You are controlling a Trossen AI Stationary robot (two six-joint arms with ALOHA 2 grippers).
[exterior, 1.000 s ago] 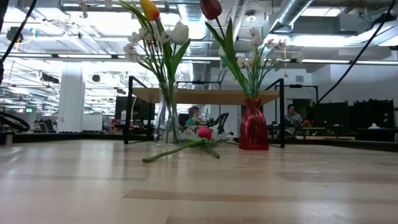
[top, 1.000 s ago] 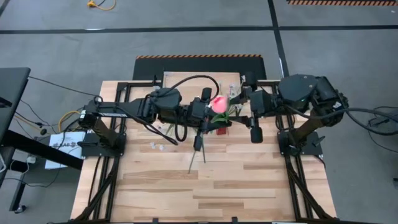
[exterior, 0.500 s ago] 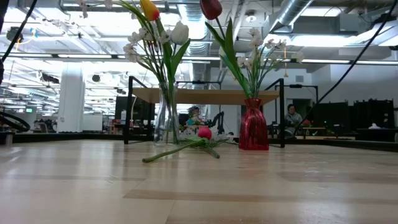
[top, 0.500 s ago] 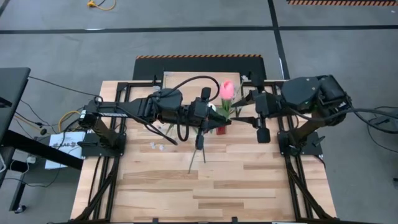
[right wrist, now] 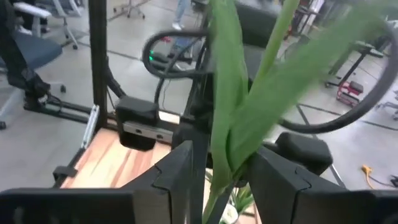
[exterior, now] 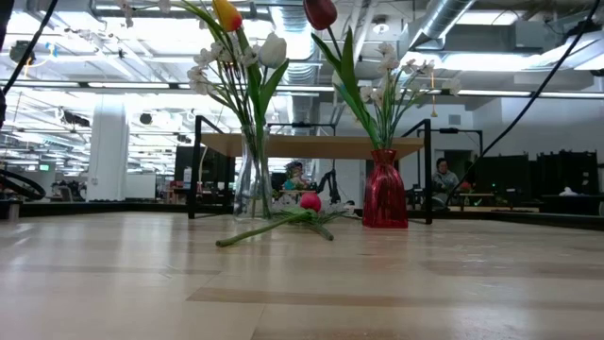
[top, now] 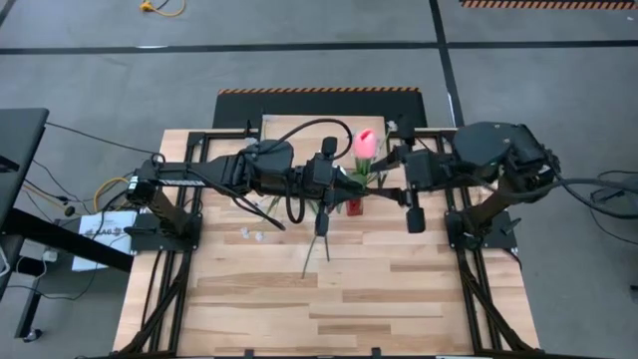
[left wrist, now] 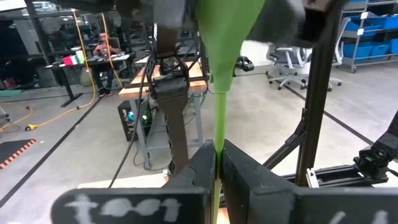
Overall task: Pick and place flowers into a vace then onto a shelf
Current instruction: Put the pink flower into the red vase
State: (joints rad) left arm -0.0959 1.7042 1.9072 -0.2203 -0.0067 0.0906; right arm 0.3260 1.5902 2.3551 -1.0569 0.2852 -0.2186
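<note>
Flowers are mid-handover: our left gripper (left wrist: 217,171) is clamped on the green stem (left wrist: 219,118) of the pink tulip (top: 366,143), holding it upright above the red vase (exterior: 383,190) so our right gripper can take it. To its right, our right gripper (right wrist: 214,165) straddles the leaves (right wrist: 249,118), jaws apart around them, closing to take hold. Below both grippers, a spare tulip (exterior: 310,202) lies on the table (top: 349,299).

The wooden table (exterior: 396,293) carries two vases (clear (exterior: 252,184), red (exterior: 383,189)) and a loose pink tulip (exterior: 283,215).
</note>
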